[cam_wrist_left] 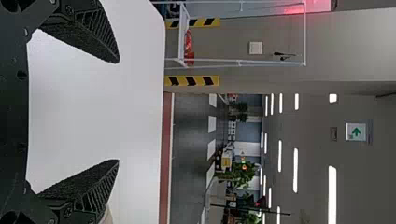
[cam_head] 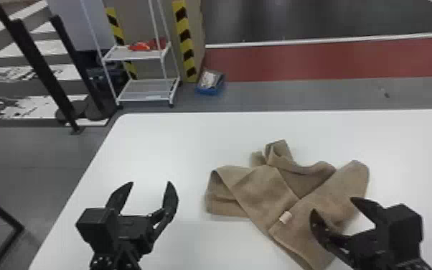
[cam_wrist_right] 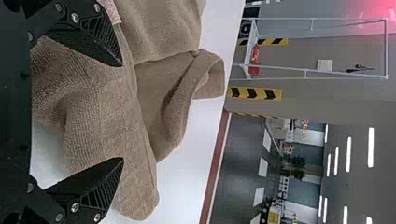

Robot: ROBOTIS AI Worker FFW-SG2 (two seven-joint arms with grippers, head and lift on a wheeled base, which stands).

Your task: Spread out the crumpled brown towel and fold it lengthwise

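The brown towel (cam_head: 265, 194) lies crumpled on the white table, with several overlapping folds and a small pale tag near its front middle. Left of it, my left gripper (cam_head: 150, 190) is open over bare table; its two fingers stand wide apart in the left wrist view, where the gripper (cam_wrist_left: 117, 112) holds nothing. My right gripper (cam_head: 333, 206) is open above the towel's front right part. In the right wrist view the towel (cam_wrist_right: 107, 112) spreads behind and between the fingers of the right gripper (cam_wrist_right: 123, 112), and neither finger is closed on it.
The white table (cam_head: 161, 143) extends beyond the towel on the left and far sides, with its left edge beside my left arm. On the floor behind stand a white wire shelf (cam_head: 136, 54), a blue box (cam_head: 210, 83) and black posts (cam_head: 39, 64).
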